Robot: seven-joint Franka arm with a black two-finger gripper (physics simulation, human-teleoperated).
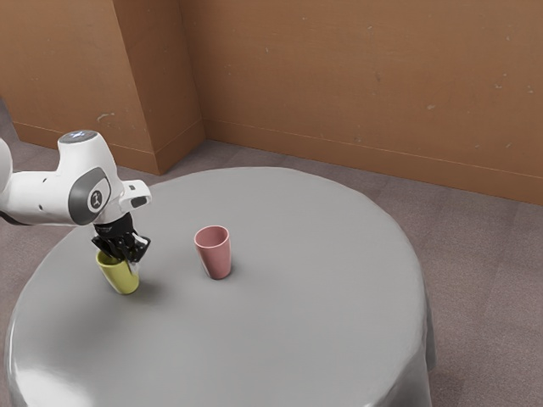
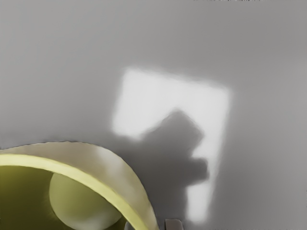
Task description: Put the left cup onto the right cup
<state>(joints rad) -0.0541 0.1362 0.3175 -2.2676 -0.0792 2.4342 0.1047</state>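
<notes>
- Bench (image 1: 322, 288), round and draped in smooth grey covering, stands in a room with brown walls and carries two cups.
- Left cup: a yellow-green tapered cup without a handle (image 1: 120, 276), near the bench edge at the exterior view's left. It looks slightly tilted, and I cannot tell whether its base rests on the bench.
- Right cup: a pink tapered cup without a handle (image 1: 213, 251), upright with its mouth open, well apart from the yellow-green cup and toward the exterior view's right.
- White robot arm (image 1: 51, 197) reaches in from the exterior view's left, and its black end effector (image 1: 123, 248) is down at the yellow-green cup's rim.
- End effector state: I cannot tell whether it is clamped on the rim or merely set around it.
- Wrist view: the yellow-green cup's rim and hollow inside (image 2: 96, 165) sit close under the hand, above grey bench with a bright patch of light.
- Judged stage: the grasp, before any carry; nothing is stacked yet.
- Risks: a thin hold on one wall of the rim could let the cup swing or slip when raised.
- A tilted cup may catch the pink cup's lip and knock it over, since it is light and stands free.
</notes>
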